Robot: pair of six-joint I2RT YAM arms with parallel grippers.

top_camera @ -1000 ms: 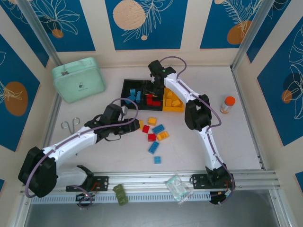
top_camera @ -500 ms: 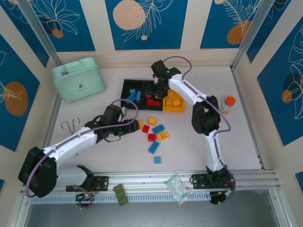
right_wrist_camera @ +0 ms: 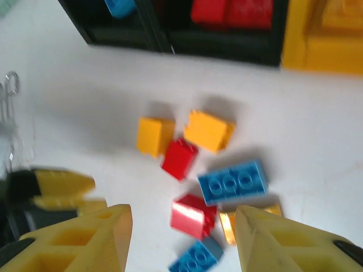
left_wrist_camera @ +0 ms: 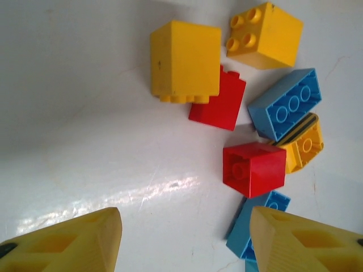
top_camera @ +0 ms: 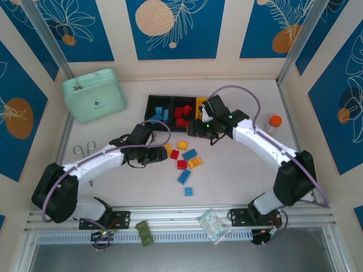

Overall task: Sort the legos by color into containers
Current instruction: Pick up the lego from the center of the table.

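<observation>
Loose legos lie mid-table: three yellow bricks, two red ones (left_wrist_camera: 218,105) (left_wrist_camera: 253,168) and blue ones (left_wrist_camera: 285,105) (top_camera: 184,176) (top_camera: 188,191). My left gripper (left_wrist_camera: 184,218) (top_camera: 163,153) is open and empty just left of the pile. My right gripper (right_wrist_camera: 184,218) (top_camera: 195,131) hangs open and empty above the pile's far side. Behind it the containers stand in a row: a black bin (top_camera: 152,107) with blue bricks, a black bin (top_camera: 182,102) with red bricks, and a yellow bin (right_wrist_camera: 300,39) partly behind the right arm.
A mint-green case (top_camera: 94,95) sits at the back left and scissors (top_camera: 85,149) lie partly under my left arm. An orange-capped bottle (top_camera: 273,125) stands at the right. A dark green brick (top_camera: 144,233) and a clear plastic piece (top_camera: 211,225) rest on the front rail.
My right gripper has swung away from above the bins, toward the near side, and now hangs over the loose pile, its jaws wider. My left arm has edged slightly toward the pile.
</observation>
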